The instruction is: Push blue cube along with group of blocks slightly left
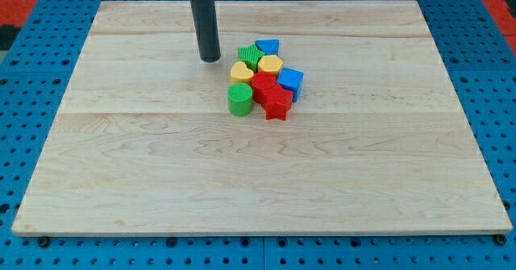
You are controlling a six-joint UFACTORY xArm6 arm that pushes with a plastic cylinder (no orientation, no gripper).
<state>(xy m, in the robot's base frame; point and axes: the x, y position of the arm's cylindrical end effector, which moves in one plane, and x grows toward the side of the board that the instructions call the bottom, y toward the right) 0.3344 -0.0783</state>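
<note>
My tip [210, 59] touches the wooden board [145, 165] at the view's left of the cluster, apart from every block, with a bare strip of wood between it and the nearest pieces. It is a plain dark rod with no jaws, so nothing opens, closes or holds.

Taking the blue cube [291, 83] as the landmark, the green cylinder [239, 99] stands farthest to its left and a little lower, at the cluster's left edge. The yellow heart-like block [241, 71] sits left of the cube and slightly higher, and the green ribbed block [250, 56] lies up and to the left. The red block [263, 85] is directly left of the cube, seemingly touching it. A second yellow block [270, 64] sits just above-left, and the blue wedge-like block [268, 47] is highest, above and left. The red star [278, 104] lies just below-left.

The blue cube itself forms the cluster's right edge, near the board's middle, toward the top. It stands turned, one corner toward the view's bottom; being a cube, it has no evident long axis.
</note>
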